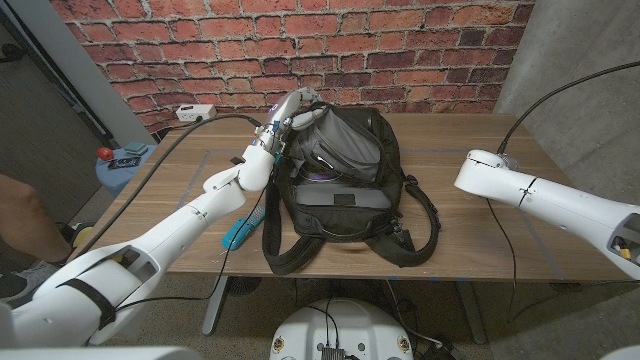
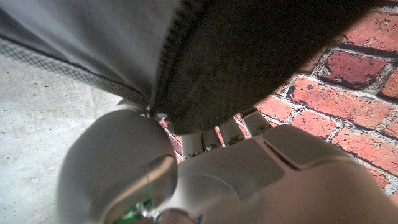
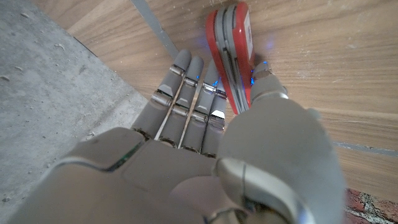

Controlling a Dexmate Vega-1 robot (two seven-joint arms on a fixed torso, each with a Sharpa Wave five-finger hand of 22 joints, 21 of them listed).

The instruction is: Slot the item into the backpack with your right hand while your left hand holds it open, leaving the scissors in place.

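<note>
Backpack point(image 1: 340, 190) lies open on the tabletop point(image 1: 470, 215); we see our left hand point(image 1: 290, 118) gripping its top flap, while our right hand point(image 3: 205, 155) pinches a red item point(image 3: 231, 56) above the wood.

Wooden table point(image 1: 480, 215): black backpack point(image 1: 345, 190), teal scissors point(image 1: 243, 228) beside.

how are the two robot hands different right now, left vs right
The left hand is raised over the table, gripping the top edge of the black fabric backpack; the right hand is down by the wooden table, beside the flat red item. The left hand's fingers curl around fabric; the right hand's fingers are extended straight, side by side. Whether the right hand actually holds the item is unclear. Both have grey shells.
</note>
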